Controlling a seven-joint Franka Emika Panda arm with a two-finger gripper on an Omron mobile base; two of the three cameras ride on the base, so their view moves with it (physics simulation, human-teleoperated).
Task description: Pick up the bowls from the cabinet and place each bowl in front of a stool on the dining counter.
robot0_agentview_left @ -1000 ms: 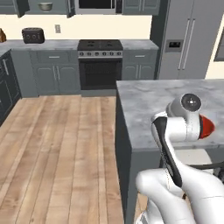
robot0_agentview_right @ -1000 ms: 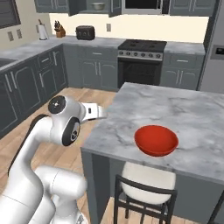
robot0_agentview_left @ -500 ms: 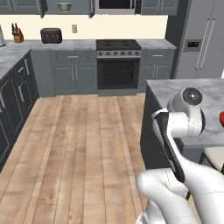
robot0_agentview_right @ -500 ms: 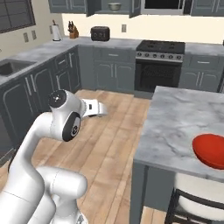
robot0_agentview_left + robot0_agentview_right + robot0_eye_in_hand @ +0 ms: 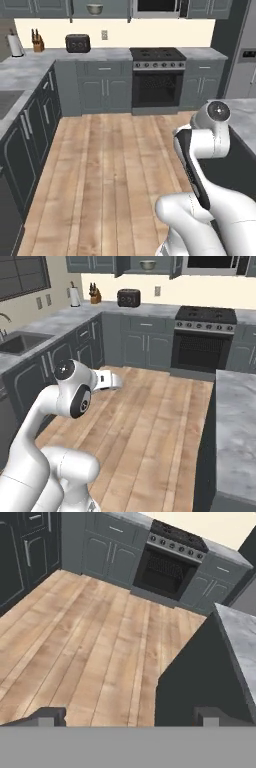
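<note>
Bowl number two is what this is about right now, I'd say. The cream bowl [image 5: 94, 8] sits up on the shelf of the open wall cabinet [image 5: 115, 6], above the worktop and just left of the microwave [image 5: 156, 5]; the right base view shows it too [image 5: 147, 264], with the toaster [image 5: 128, 297] on the counter below and a bit to the left. The gripper [image 5: 128, 714] is empty, its fingertips [image 5: 49, 716] spread wide apart at the bottom of the hand view, looking down over the wood floor [image 5: 85, 642] toward the oven [image 5: 165, 571]. The dining counter [image 5: 239, 411] is just off to the robot's right, only a corner of marble showing. So it reads as the fetch leg: nothing carried, cabinet well across the room. The next move calls for getting the base close to that worktop, then raising the arm high enough to reach the shelf. That shelf is high, so reach could be tight.
</note>
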